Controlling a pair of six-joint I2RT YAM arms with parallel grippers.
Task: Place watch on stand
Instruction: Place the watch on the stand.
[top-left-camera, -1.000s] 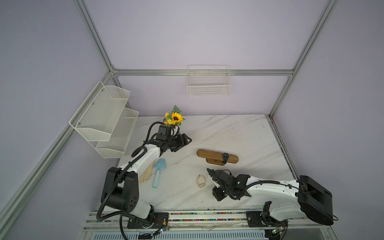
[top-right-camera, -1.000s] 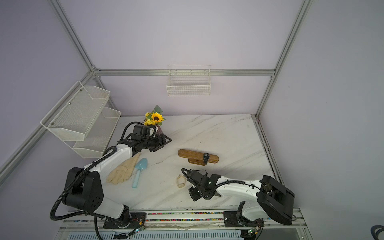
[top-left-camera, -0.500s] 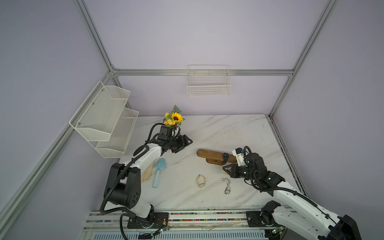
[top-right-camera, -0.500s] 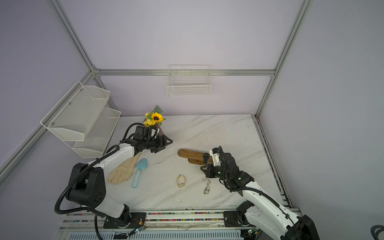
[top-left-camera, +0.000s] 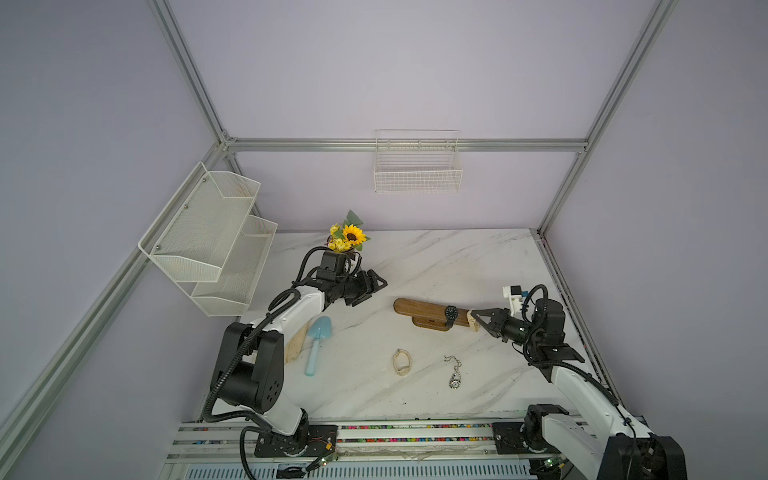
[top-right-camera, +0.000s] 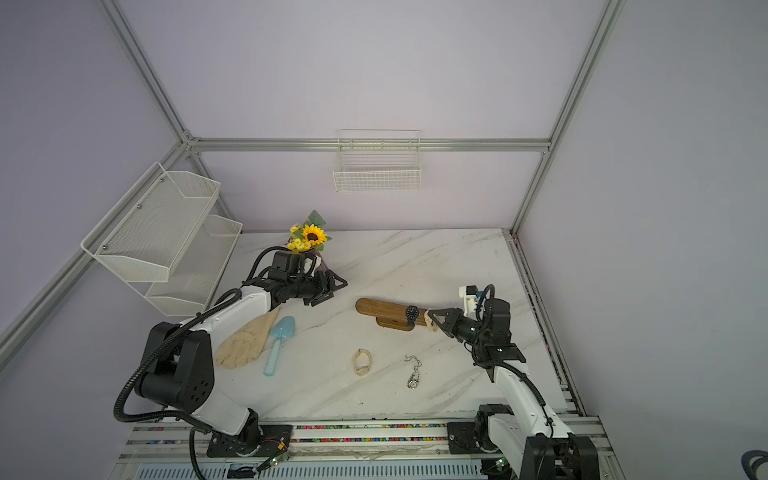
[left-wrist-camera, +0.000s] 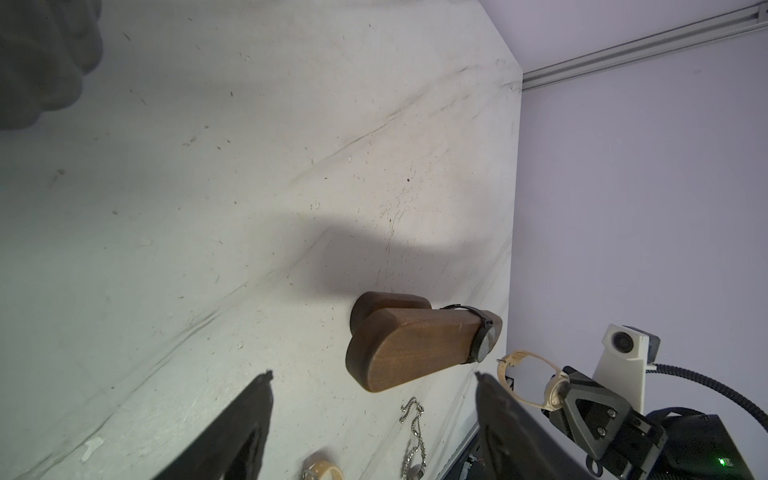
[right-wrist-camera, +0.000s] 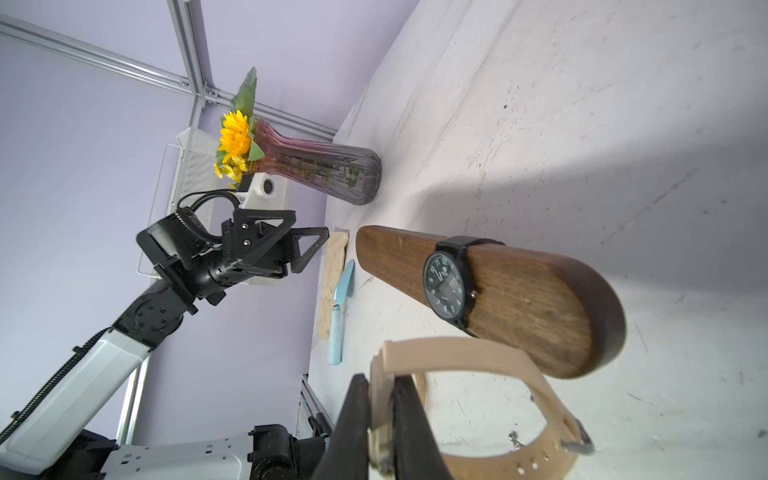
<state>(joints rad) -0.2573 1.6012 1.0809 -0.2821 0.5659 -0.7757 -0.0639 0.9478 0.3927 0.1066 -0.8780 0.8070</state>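
The dark brown wooden stand (top-left-camera: 424, 309) (top-right-camera: 386, 309) stands mid-table with a black watch (top-left-camera: 451, 312) (right-wrist-camera: 446, 282) strapped round its bar. My right gripper (top-left-camera: 478, 318) (right-wrist-camera: 380, 380) is shut on the case of a beige watch (right-wrist-camera: 478, 353) (left-wrist-camera: 523, 374). Its strap loop hangs just off the stand's right rounded end (right-wrist-camera: 598, 316), not around it. My left gripper (top-left-camera: 376, 286) (left-wrist-camera: 374, 376) hovers open and empty to the left of the stand. In the left wrist view the stand (left-wrist-camera: 415, 345) lies ahead of the open jaws.
A second beige watch (top-left-camera: 401, 362) and a silver chain watch (top-left-camera: 455, 374) lie on the marble in front of the stand. A sunflower vase (top-left-camera: 348, 239) stands at the back; a blue trowel (top-left-camera: 316, 345) and glove (top-right-camera: 245, 345) lie left. Wire shelves (top-left-camera: 208, 241) and basket (top-left-camera: 417, 166) hang on the walls.
My right arm has swung from the table's front up to the stand's right end, carrying the beige watch. The silver chain watch now shows. The left arm has barely moved.
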